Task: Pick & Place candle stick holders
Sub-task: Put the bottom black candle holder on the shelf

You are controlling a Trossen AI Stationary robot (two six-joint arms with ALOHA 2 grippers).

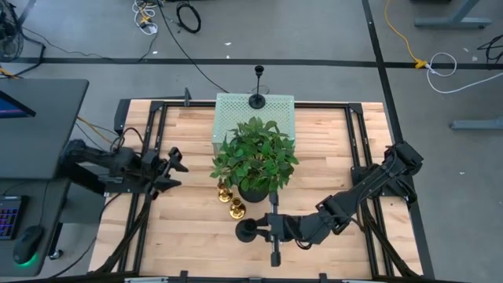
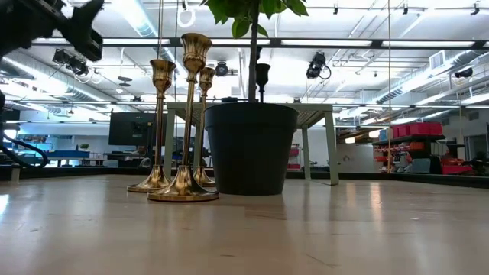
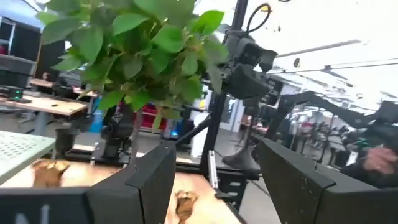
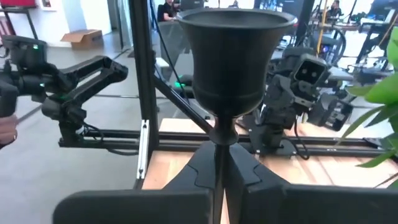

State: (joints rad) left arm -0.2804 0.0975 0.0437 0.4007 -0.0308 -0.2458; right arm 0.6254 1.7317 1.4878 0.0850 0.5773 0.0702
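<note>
My right gripper is shut on a matte black candle stick holder near the table's front middle, in front of the black plant pot. The holder's cup fills the right wrist view. A second black holder stands by its base on a pale green perforated stand at the back. Three gold holders stand on their round bases left of the pot; two show from above. My left gripper is open and empty at the left, its fingers pointing toward the plant. My right gripper pinches the black holder's slim stem just below the cup between its two fingers. The fingers come level from the table's right side and lie across the stem. The holder stands upright, cup up. Its base shows from above.
The leafy plant spreads over the table's middle and hides part of the gold holders. Dark frame rails run along the left and right sides. Bare wood lies at the front left and to the right of the pot.
</note>
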